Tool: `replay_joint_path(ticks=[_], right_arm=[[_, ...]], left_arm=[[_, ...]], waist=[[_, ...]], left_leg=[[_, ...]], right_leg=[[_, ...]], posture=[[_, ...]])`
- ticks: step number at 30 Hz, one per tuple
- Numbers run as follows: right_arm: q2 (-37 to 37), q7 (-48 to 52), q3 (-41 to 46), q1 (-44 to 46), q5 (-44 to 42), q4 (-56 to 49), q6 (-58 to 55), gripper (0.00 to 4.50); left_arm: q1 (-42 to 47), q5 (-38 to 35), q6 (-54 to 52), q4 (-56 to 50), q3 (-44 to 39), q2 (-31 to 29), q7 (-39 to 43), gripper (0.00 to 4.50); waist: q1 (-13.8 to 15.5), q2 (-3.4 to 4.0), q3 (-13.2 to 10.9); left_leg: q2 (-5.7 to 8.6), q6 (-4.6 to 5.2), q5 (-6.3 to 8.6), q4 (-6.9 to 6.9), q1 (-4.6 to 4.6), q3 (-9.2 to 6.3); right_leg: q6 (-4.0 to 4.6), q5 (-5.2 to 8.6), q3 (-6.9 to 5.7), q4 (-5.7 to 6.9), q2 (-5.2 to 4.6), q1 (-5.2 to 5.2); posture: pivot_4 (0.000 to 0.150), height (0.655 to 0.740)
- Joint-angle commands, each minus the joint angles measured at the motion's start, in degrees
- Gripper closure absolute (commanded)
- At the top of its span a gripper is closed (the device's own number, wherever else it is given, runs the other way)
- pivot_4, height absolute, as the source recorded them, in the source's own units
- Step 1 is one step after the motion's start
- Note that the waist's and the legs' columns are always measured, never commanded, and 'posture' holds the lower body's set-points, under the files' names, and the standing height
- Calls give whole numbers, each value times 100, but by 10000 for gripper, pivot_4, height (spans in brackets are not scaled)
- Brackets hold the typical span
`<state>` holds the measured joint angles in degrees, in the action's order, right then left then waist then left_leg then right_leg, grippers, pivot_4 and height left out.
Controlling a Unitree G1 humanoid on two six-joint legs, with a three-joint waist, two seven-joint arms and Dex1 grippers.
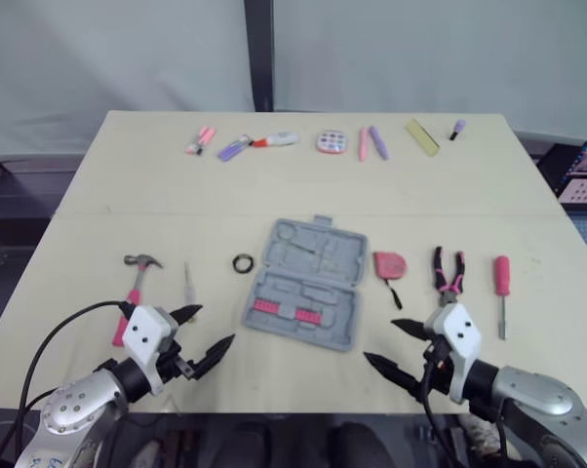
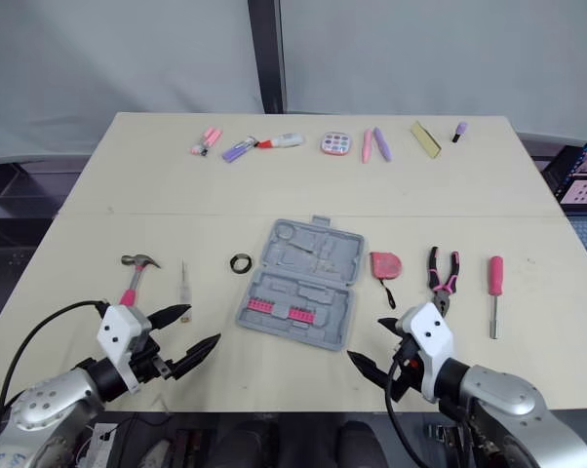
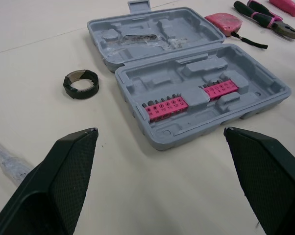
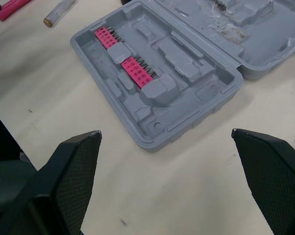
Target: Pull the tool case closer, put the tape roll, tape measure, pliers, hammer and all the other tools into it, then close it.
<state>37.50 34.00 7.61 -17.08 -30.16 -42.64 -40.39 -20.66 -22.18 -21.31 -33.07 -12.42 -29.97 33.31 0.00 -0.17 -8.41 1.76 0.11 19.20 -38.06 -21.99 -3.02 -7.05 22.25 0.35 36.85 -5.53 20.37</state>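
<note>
The grey tool case (image 1: pixel 313 255) lies open in the middle of the table, with pink bit holders (image 3: pixel 163 106) in its near half. On its left are a black tape roll (image 1: pixel 243 263), a clear-handled driver (image 1: pixel 188 283) and a pink-handled hammer (image 1: pixel 136 283). To its right lie a pink tape measure (image 1: pixel 389 265), pliers (image 1: pixel 448 271) and a pink screwdriver (image 1: pixel 502 288). My left gripper (image 1: pixel 214 327) hovers open near the table's front edge, left of the case. My right gripper (image 1: pixel 379 341) hangs open at the case's near right corner. Neither holds anything.
A row of small pink and purple items (image 1: pixel 274 141), a round palette (image 1: pixel 331 142) and a yellow strip (image 1: pixel 421 136) lie along the far edge. Bare tabletop separates that row from the tools. The front edge runs just under both grippers.
</note>
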Motion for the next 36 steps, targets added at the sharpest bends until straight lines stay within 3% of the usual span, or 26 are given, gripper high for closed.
replay_joint_path(ticks=[1, 24, 30, 33, 34, 36], right_arm=[[61, 18, 14, -44, 25, -89, 64, 0], [19, -92, -32, -124, 10, -153, 24, 0], [59, -166, -28, 21, -87, -131, -275, 0], [68, -182, -27, 104, -66, -120, -363, 0], [66, -174, -18, 157, -81, -103, -394, 0], [78, -145, -15, 309, -81, -69, -408, 5084]], left_arm=[[-61, -35, 82, -228, 3, 42, -16, 769], [-24, -91, -110, -243, -6, -27, 22, 769], [503, -988, -927, -201, -287, -186, 120, 769], [646, -907, -996, -146, -254, -293, 100, 8393], [714, -896, -1050, -108, -243, -337, 100, 13553], [981, -903, -1207, 48, -221, -451, 118, 23249]], waist=[[0, 0, 0], [3, 0, 0], [-1, 0, 0], [-5, 0, 0], [-7, 0, 0], [-7, 0, 0]], left_leg=[[0, 0, 0, 0, 0, 0], [0, 0, 0, 0, 0, 0], [0, 0, 0, -1, 0, -4], [0, 0, 0, 0, 0, -7], [0, 0, 0, 0, 0, -7], [0, 0, 0, 0, 0, -7]], right_leg=[[0, 0, 0, 0, 0, 0], [0, 0, 0, 0, 0, 0], [0, 0, 0, 2, -1, 0], [0, 0, -1, 4, 0, 1], [0, 0, -2, 4, 1, 1], [0, 0, -2, 4, 1, 1]], posture=[[1500, 7400], [1500, 7400], [1500, 7400], [1500, 7400], [1500, 7400], [1500, 7400]])
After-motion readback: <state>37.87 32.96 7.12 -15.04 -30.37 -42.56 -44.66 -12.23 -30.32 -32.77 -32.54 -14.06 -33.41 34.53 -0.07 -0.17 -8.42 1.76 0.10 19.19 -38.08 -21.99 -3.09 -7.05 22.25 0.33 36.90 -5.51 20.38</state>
